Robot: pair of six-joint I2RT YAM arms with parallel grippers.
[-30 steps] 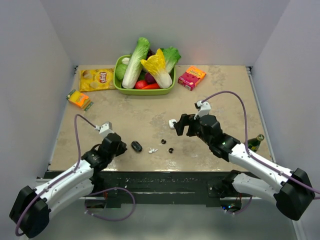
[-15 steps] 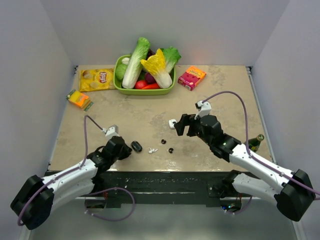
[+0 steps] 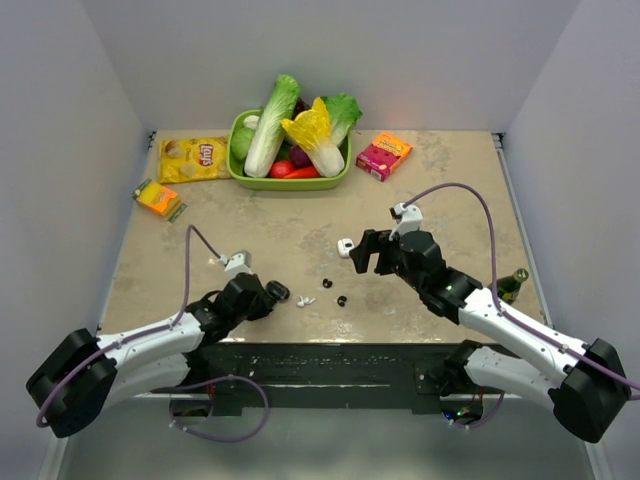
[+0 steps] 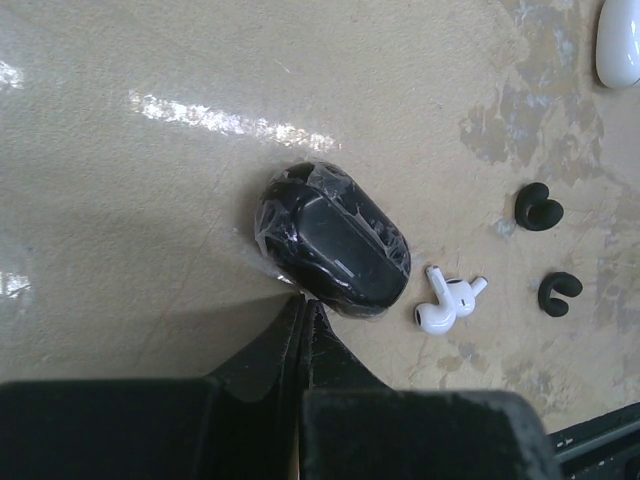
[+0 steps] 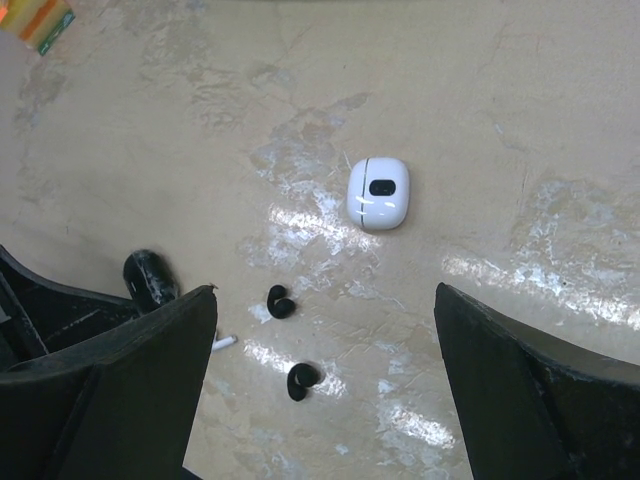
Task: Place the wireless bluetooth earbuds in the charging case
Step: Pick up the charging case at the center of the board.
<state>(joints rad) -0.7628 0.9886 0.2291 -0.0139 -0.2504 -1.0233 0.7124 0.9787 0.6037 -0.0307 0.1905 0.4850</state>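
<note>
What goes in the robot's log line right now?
left gripper shut beside black oval object | right gripper open, aimed at charging case | earbuds loose on table

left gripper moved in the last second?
Yes. In the top view the left gripper has slid right, up against the black pod beside the unmoved white earbuds.

Shows a black wrapped pod (image 4: pixel 332 252) on the table (image 4: pixel 140 200), fingers (image 4: pixel 270 356) pressed together touching its lower edge, white earbuds (image 4: pixel 445 303) just right of it.
</note>
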